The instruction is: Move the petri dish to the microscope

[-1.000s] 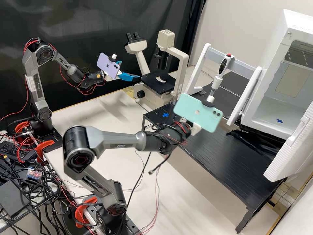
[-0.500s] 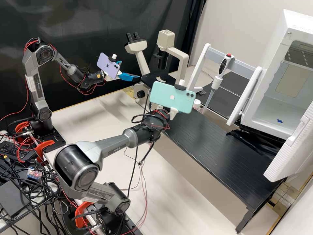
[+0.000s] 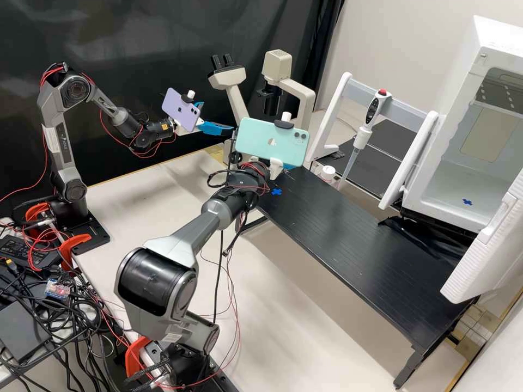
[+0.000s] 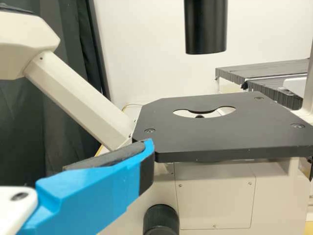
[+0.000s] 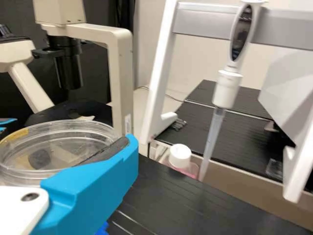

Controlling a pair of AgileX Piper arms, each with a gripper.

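Dish (image 5: 54,129) clasped in right gripper (image 3: 276,169), microscope (image 3: 227,79) beyond, left gripper (image 3: 218,116) (fingers spread wide) beside the black stage (image 4: 220,138).

High view's green phone (image 3: 271,141) is blocking part of the microscope (image 3: 277,65) lol, and the white box (image 3: 463,60) gets cropped at the edge.

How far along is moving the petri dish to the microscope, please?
The pick-up looks done: the right gripper holds the dish. In hand is the carry, with the microscope beyond the dish. Setting it on the stage, where no dish lies, and letting go remain. The left gripper hangs empty near the stage.
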